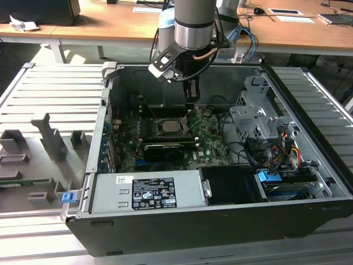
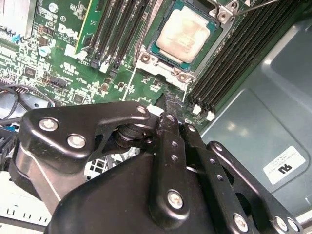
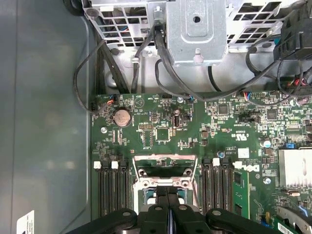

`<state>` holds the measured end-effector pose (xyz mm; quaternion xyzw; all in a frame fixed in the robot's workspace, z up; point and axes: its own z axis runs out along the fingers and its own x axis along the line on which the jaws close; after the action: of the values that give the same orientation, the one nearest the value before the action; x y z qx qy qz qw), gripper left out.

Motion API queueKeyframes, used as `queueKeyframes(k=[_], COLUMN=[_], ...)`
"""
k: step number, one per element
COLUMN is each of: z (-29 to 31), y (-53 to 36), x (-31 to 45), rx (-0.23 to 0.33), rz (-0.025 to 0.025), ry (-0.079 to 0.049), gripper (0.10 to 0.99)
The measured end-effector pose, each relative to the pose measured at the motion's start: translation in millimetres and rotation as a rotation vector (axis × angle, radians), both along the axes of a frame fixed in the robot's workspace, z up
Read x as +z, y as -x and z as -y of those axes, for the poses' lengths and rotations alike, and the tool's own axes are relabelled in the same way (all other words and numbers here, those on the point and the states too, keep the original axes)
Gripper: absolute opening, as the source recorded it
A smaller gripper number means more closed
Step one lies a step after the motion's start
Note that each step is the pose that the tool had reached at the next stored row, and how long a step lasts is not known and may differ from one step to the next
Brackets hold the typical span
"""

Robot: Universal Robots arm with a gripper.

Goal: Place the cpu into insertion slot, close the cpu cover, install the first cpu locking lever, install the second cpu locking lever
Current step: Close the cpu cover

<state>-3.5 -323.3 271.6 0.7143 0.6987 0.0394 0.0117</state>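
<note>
Gripper of black metal links (image 1: pixel 191 98) closed, fingers (image 3: pixel 162 207) pressed together with nothing between, hanging inside open dark-grey computer case (image 1: pixel 165 232) above green circuit board (image 3: pixel 161 117). Flat square cpu with silvery-grey metal top (image 2: pixel 184 30) seated in small square black insertion slot with metal rim (image 2: pixel 163 63). Gripper tip near that rim in second wrist view, contact impossible to tell.

I count, fwiw: cpu (image 2: pixel 187 31) x1 | memory-slot banks (image 3: pixel 112 187) x2 | coin battery (image 3: pixel 121 116) x1 | long black card (image 1: pixel 164 150) x1 | pc case (image 1: pixel 220 221) x1 | my gripper (image 3: pixel 167 194) x1
</note>
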Motion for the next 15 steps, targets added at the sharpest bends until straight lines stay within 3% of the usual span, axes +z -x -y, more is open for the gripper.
queueKeyframes(k=[15], z=[-0.7], y=[-10.9], x=[0.0], rx=[0.0], rz=[0.0], ry=[0.0], gripper=[0.106])
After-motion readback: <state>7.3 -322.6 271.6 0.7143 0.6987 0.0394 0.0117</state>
